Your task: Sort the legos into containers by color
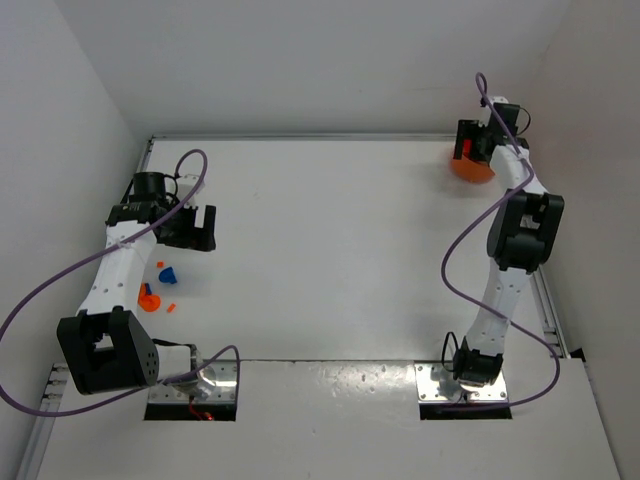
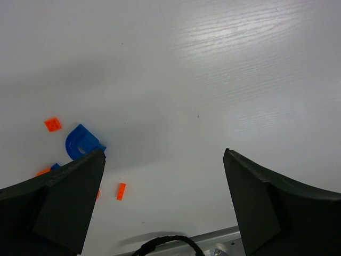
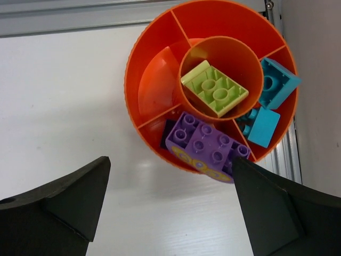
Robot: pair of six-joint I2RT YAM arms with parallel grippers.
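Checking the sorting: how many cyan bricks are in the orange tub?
2. Both sit in the right section of the tub: an upper cyan brick and a lower cyan brick beside the purple brick. More may hide beneath.

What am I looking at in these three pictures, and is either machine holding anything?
Two robot arms are bolted to a white table, each ending in a two-finger gripper. One picture looks down from above; the other two come from wrist cameras, so the dark shapes are the arm's own fingers. The left gripper is open near a blue lego and small orange legos. The right gripper, also open, hangs over a round orange tub: a yellow-green brick in its centre cup, cyan bricks in a side compartment, a purple brick at the rim. Neither holds anything.
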